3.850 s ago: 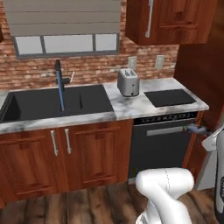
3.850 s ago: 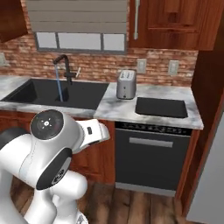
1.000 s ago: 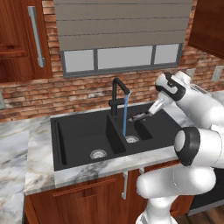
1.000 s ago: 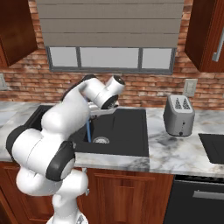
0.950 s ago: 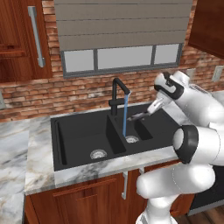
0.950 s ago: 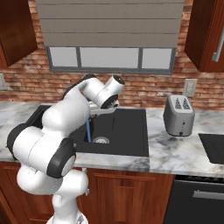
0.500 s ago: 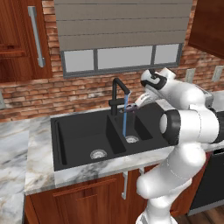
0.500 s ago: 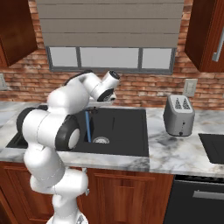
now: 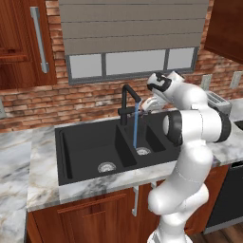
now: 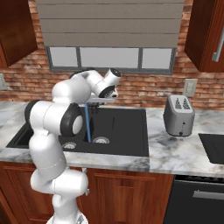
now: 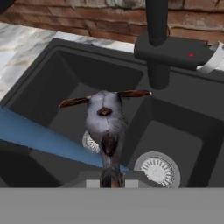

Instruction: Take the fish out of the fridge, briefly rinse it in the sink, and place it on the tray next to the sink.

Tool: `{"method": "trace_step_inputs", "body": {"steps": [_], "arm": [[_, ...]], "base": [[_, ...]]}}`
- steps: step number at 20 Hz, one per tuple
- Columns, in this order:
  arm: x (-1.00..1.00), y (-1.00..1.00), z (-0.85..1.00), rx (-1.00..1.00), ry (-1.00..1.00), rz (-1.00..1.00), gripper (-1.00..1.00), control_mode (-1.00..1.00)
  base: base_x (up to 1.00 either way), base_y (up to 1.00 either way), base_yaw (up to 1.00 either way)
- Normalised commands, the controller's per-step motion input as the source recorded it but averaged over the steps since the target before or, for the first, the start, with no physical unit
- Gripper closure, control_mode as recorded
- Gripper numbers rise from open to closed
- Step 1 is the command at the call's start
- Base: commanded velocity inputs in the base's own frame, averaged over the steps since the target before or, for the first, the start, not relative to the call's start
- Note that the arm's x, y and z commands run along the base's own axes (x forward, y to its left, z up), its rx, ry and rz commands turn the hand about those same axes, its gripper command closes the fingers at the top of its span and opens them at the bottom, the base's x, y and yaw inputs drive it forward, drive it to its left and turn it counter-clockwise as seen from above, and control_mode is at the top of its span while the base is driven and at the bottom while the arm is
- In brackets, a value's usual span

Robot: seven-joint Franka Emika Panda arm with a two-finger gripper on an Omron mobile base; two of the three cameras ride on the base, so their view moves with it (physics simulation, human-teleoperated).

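Gripper (image 11: pixel 111 177) is clamped tight on the fish (image 11: pixel 106 120) by its tail end, so the grey body sticks out ahead of the fingers above the sink (image 11: pixel 52 83). From the fish, the blue water stream (image 11: pixel 48 142) crosses toward 9 to 10 o'clock in the hand view, passing just by its lower body; whether water actually hits it is hard to tell. A round drain (image 11: pixel 156 167) lies at about 4 o'clock, and the dark faucet (image 11: pixel 164 41) stands at 1 o'clock, against the brick wall.

In the left base view the gripper (image 9: pixel 148 103) sits right beside the faucet's spout (image 9: pixel 130 92), over the sink (image 9: pixel 85 147).

As I judge it, the fridge step is done and the rinse is under way; carrying the fish to the tray (image 10: pixel 213 148), past the toaster (image 10: pixel 178 114) at the counter's 3 o'clock end, is left.

The tray is cut off at the picture's edge, and the fingers are mostly hidden behind the fish.
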Motion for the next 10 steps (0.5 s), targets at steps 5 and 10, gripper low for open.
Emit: {"method": "trace_step_inputs", "body": {"steps": [5,10], "arm": [[0.02,-0.02,-0.1,0.0,0.0,-0.07,1.0,-1.0],[-0.58,-0.03,0.0,0.05,0.06,0.0,1.0,-1.0]], "base": [[0.0,0.0,0.0],[0.0,0.0,0.0]]}}
